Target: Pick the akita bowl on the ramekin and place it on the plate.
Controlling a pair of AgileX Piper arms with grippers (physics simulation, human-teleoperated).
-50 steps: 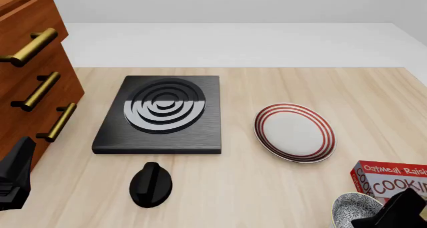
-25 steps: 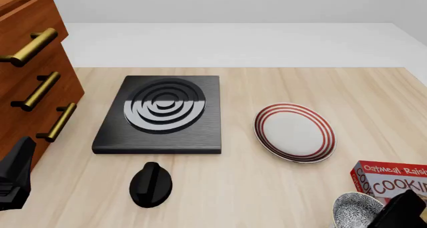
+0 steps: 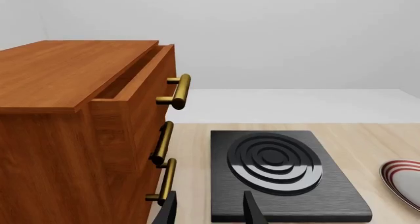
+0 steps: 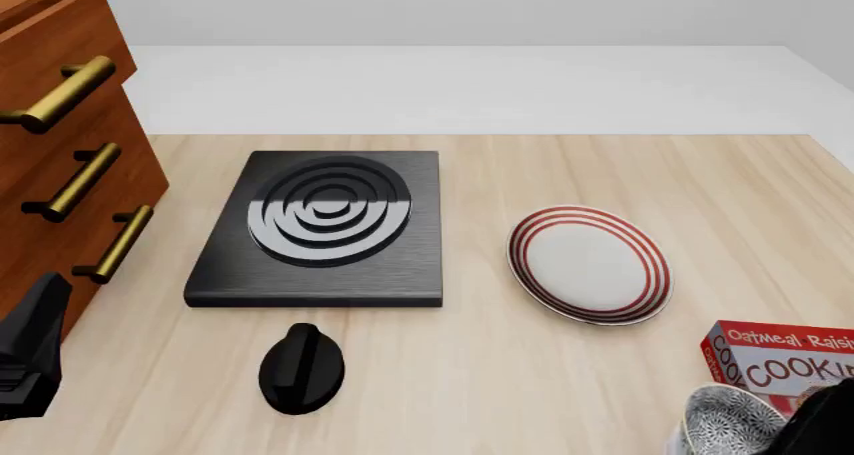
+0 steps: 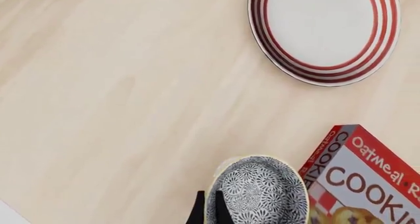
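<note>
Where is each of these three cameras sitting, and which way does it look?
Front: above and behind the arms, looking down the table at stove, plate, knob; both arms at bottom corners.
Left wrist: low, facing drawers and stove; its jaws' tips show.
Right wrist: high, looking down on bowl, cookie box; jaws grip the rim.
All share the plate.

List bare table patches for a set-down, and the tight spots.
Free: wood between stove and plate; strip beyond both; between knob and bowl. Tight: the bowl, cookie box and right gripper corner; drawers beside the stove.
</note>
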